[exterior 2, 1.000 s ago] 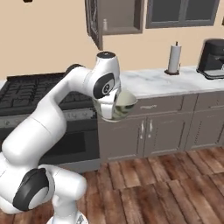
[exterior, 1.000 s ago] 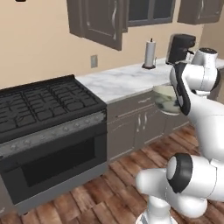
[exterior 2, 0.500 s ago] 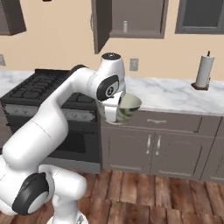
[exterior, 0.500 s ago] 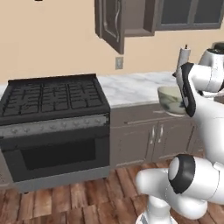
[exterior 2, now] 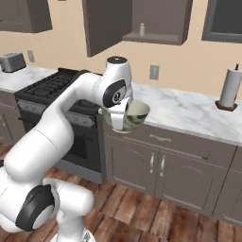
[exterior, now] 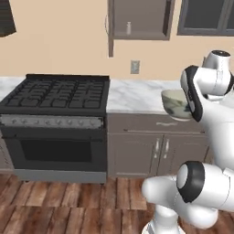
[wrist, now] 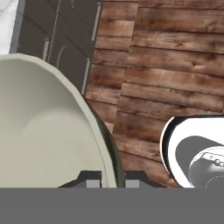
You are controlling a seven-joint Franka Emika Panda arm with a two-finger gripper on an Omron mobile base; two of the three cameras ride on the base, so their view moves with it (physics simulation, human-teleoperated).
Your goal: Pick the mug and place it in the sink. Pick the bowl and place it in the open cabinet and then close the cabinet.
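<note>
the claw (wrist: 109,177) is clamped on the rim of the bowl (exterior 2: 134,115), one finger inside and one outside. the bowl hangs in the air at the claw, in front of the counter (exterior 2: 189,111). the open cabinet (exterior 2: 156,21) is above and beyond the claw.

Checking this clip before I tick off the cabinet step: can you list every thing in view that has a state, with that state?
bowl: held off the counter, upright, rim pinched by the gripper
gripper: shut on the bowl's rim
cabinet: open, door swung out to the left, a small bottle on its shelf
oven door: closed
lower cabinet doors: closed
paper towel roll: upright on the counter
</note>
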